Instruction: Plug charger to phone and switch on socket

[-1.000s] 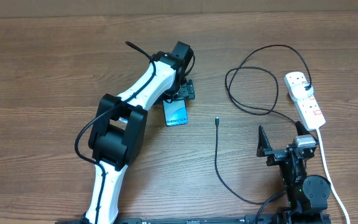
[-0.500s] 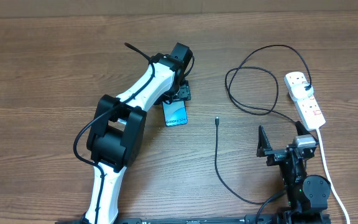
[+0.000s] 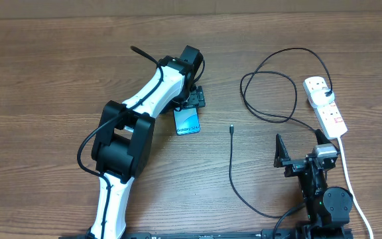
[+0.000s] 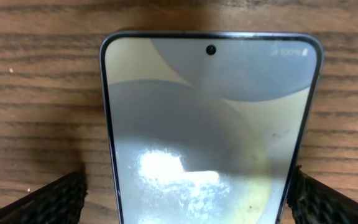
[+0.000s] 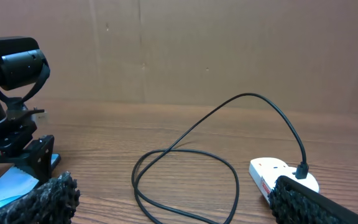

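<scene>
1. Your left gripper is open, with one finger on each side of the phone. The phone lies flat on the counter, a bit left of the middle. If you close the gripper crooked, the phone could spin or slide away.
2. The phone is thin and flat. The fingers may slip over its edges and not lift it.
3. Your right gripper is open and holds nothing. It sits near, on the right. The connector tip of the charger lies well apart from the phone. The tip is tiny, so you could miss it or pinch it the wrong way round.
4. The charger loops close by your right arm. If the arm drags a loop, the tip may move away.
5. The socket is far right. Its red switches are small, so you could press the wrong one.
</scene>
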`<state>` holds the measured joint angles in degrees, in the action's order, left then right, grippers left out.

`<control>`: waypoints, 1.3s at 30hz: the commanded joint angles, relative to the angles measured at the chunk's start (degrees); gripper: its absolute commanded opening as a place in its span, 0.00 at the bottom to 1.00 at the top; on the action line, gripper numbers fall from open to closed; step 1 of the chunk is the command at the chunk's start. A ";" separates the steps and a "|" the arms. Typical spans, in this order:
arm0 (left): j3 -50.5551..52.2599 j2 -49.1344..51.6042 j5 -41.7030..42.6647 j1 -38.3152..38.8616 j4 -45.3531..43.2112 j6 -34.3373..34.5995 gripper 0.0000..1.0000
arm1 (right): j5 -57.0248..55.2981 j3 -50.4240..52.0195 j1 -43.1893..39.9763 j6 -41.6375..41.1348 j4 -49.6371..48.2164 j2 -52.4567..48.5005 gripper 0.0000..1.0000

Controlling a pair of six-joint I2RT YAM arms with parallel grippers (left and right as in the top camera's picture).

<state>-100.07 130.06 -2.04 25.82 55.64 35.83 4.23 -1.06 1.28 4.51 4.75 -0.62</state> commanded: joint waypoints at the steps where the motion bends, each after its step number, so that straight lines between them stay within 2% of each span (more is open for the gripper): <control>1: 2.05 2.80 3.61 -0.04 1.33 -0.46 0.95 | -0.11 0.57 0.37 -0.37 -0.15 0.46 1.00; 8: 2.05 2.80 3.56 -0.04 1.36 -0.46 0.77 | -0.13 0.57 0.37 -0.37 -0.15 0.46 1.00; 18: 1.97 2.78 3.58 -0.04 1.38 -0.44 0.74 | -0.13 0.57 0.37 -0.37 -0.15 0.46 1.00; 20: 1.97 2.78 3.58 -0.04 1.40 -0.37 0.77 | -0.11 0.57 0.37 -0.37 -0.15 0.46 1.00; 22: 1.97 2.80 3.61 -0.04 1.75 -0.24 0.92 | -0.11 0.57 0.37 -0.37 -0.15 0.46 1.00; 23: 1.97 2.80 3.58 -0.04 2.16 -0.24 0.96 | -0.11 0.57 0.37 -0.37 -0.15 0.46 1.00; 27: 1.99 2.80 3.58 -0.02 3.76 -0.24 0.98 | -0.11 0.57 0.37 -0.37 -0.15 0.46 1.00; 33: 1.99 2.80 3.58 0.07 3.89 0.20 0.74 | -0.11 0.57 0.37 -0.37 -0.15 0.46 1.00; 39: 1.92 2.80 3.56 -0.04 3.89 0.20 0.73 | -0.13 0.57 0.37 -0.37 -0.15 0.46 1.00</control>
<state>-100.07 130.02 0.23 25.78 58.85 36.03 4.23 -1.06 1.28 4.51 4.78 -0.62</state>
